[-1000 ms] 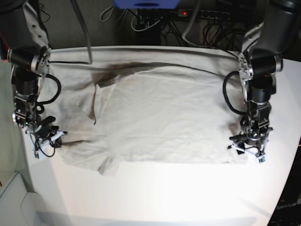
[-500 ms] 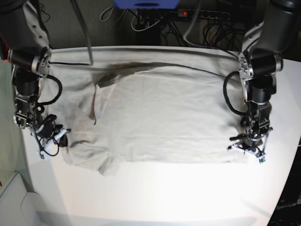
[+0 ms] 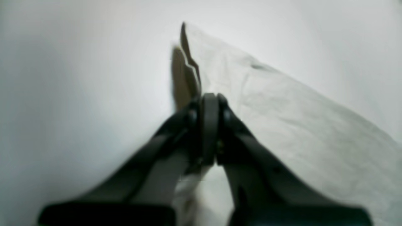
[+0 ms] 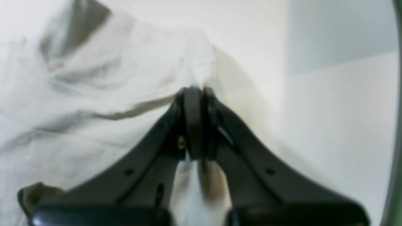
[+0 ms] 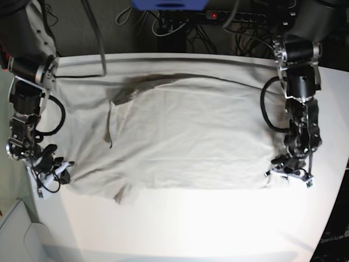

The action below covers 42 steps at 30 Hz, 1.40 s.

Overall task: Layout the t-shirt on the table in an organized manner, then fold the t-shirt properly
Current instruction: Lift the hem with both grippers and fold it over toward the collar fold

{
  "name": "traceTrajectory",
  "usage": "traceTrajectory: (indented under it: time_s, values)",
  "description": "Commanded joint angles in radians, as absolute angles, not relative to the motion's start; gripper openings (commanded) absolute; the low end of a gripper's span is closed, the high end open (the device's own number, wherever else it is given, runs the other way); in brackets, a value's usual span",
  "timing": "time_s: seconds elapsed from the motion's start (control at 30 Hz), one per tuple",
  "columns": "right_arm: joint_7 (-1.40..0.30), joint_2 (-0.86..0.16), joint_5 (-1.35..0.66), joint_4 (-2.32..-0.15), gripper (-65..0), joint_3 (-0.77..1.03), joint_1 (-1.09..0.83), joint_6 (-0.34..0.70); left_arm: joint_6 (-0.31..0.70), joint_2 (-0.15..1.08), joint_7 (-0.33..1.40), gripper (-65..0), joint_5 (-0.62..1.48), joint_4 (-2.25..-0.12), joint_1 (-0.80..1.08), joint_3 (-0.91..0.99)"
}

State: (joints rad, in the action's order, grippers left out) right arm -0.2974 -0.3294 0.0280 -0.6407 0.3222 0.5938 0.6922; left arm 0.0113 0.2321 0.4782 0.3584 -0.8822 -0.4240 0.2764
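Observation:
The pale grey-beige t-shirt lies spread and wrinkled across the white table. At the shirt's near right corner, my left gripper is shut on the cloth. In the left wrist view its jaws pinch a raised fold of the t-shirt. My right gripper is at the shirt's near left edge. The right wrist view shows it shut on a bunched edge of the t-shirt.
Cables and a power strip lie behind the table's far edge. A thin black cable runs along the back left of the table. A pale grey box sits off the table's near left corner.
The left gripper has closed on the shirt's near right corner. The right gripper has risen slightly and moved left with the near left edge, drawing the cloth outward.

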Motion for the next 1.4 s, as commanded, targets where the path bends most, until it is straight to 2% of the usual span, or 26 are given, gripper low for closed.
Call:
traceTrajectory:
  time_s: [0.0, 0.13, 0.4, 0.73, 1.0, 1.17, 1.37]
  values:
    - [-0.288, -0.346, 0.015, -0.688, -64.4, 0.331, 0.608, 0.698, 0.015, 0.243, 0.472, -64.8, 0.371, -0.923, -0.438, 0.277]
    - [-0.329, -0.338, 0.015, -0.789, -64.5, 0.337, 0.561, 0.698, 0.015, 0.243, 0.507, -64.8, 0.392, -1.001, -0.394, 0.295]
    - [-0.456, -0.308, 0.015, -1.044, -64.5, 0.426, 0.432, 0.698, 0.016, 0.234, 0.63, -64.8, 0.398, -1.184, -0.315, 0.447]
    - [-0.464, -0.282, 0.015, -1.228, -64.5, 0.429, 0.286, 0.698, 0.016, 0.236, 0.645, -64.8, 0.4, -1.251, -0.269, 0.447]
    - [-0.464, -0.274, 0.015, -1.357, -64.5, 0.429, 0.225, 0.698, 0.016, 0.236, 0.756, -64.8, 0.4, -1.377, -0.231, 0.449]
    - [-0.504, -0.274, 0.015, -1.44, -64.5, 0.429, 0.182, 0.698, 0.016, 0.206, 0.769, -64.8, 0.4, -1.435, -0.194, 0.532]
    - [-0.516, -0.268, 0.015, -1.508, -64.6, 0.475, 0.151, 0.698, 0.025, 0.194, 0.883, -64.8, 0.4, -1.508, -0.179, 0.628]
